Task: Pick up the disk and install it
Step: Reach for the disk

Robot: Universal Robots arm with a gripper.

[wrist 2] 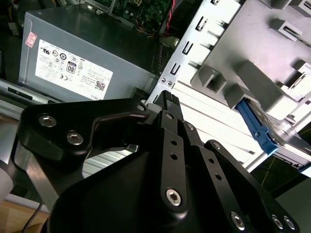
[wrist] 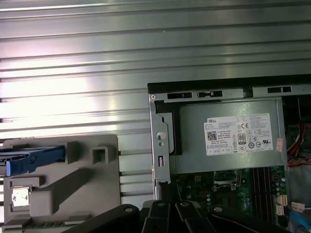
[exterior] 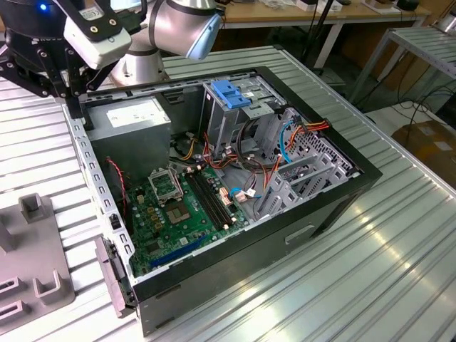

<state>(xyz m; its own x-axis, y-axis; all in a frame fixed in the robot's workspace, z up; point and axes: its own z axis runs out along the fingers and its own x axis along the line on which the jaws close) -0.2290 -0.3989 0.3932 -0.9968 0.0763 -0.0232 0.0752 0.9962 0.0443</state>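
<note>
Here, the disk sits in a grey holder on the ribbed metal table, and we see its blue rail along the holder's edge in both wrist views. It lies off to one side of the pincer, apart from it and outside the computer case. The pincer is closed. It hangs above the case's corner, with the grey power supply just below and beside it and the case's metal rim under it. Beyond the power supply, farther from the pincer, we see the green motherboard and the drive cage with its blue latch. In the exterior view the arm bends at its silver joints and reaches across to the exterior view's left, the wrist turned so that the pincer points down at the case
</note>
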